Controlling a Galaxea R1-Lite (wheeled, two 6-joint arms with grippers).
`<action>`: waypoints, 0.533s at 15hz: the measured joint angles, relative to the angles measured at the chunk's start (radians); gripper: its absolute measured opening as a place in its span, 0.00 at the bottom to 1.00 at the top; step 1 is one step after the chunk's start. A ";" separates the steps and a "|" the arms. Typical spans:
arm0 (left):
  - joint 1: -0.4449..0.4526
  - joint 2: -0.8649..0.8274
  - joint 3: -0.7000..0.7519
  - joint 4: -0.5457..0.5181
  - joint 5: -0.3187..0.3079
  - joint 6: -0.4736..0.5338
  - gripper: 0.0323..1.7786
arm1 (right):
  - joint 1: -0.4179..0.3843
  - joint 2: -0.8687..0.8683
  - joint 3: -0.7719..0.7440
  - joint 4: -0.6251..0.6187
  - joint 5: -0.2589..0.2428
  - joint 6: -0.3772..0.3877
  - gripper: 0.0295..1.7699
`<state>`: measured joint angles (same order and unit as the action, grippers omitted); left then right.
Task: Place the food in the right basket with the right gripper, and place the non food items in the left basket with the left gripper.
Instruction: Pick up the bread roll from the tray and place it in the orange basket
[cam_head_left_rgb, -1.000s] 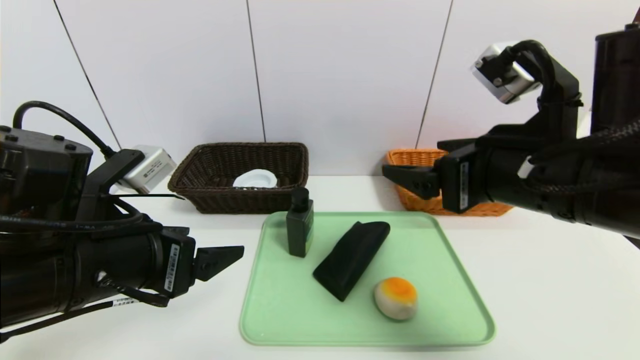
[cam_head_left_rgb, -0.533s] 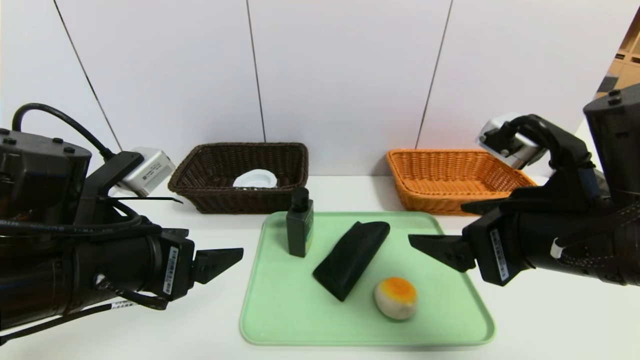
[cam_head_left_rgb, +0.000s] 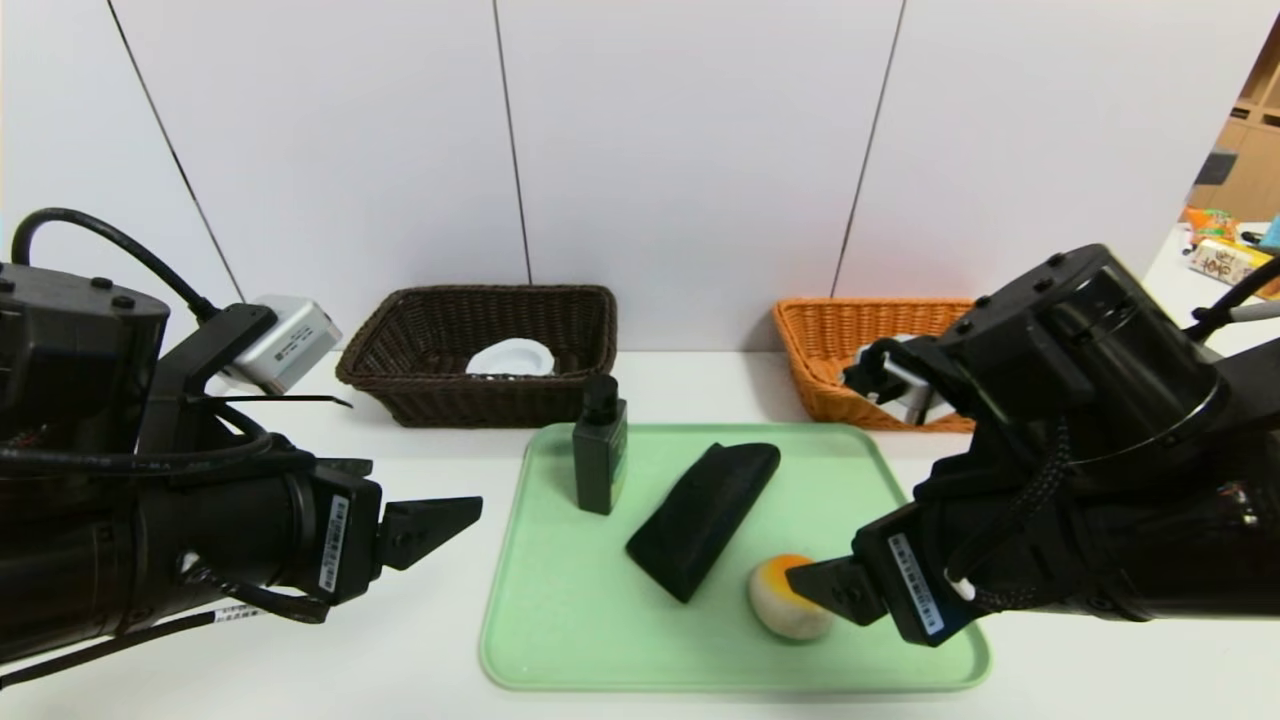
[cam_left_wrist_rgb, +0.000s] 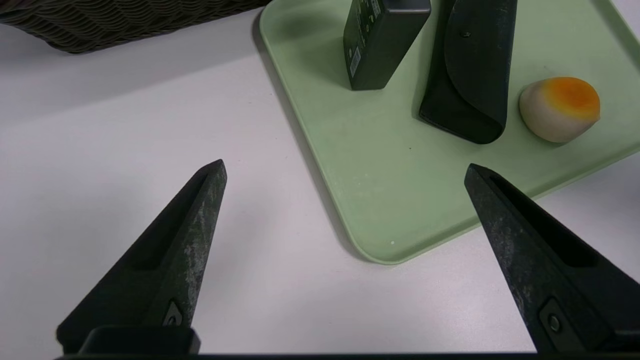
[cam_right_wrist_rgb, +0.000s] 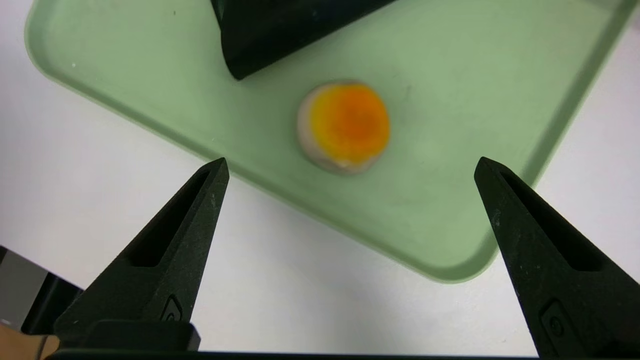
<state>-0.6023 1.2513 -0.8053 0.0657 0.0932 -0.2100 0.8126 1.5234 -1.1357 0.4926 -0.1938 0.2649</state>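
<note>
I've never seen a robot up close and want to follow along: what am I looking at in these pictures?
It is a robot with two arms. One picture looks down from its head; the other two come from cameras on its wrists.

On the table a green tray carries a dark bottle, a black wedge-shaped block and a bun with an orange top. Behind stand a brown basket, with something white inside, and an orange basket.

The right pincer is open above the bun; the left pincer is open beside the tray. Neither holds anything.
</note>
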 joint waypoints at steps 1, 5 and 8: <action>0.000 -0.001 0.000 0.000 0.000 0.000 0.95 | 0.012 0.024 -0.021 0.038 -0.001 0.029 0.96; 0.000 -0.012 0.003 0.000 -0.001 0.000 0.95 | 0.021 0.108 -0.119 0.195 0.012 0.084 0.96; 0.001 -0.019 0.006 0.000 0.000 0.000 0.95 | 0.000 0.147 -0.131 0.216 0.041 0.085 0.96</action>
<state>-0.6013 1.2323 -0.7994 0.0657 0.0928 -0.2100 0.8123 1.6702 -1.2670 0.7085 -0.1528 0.3500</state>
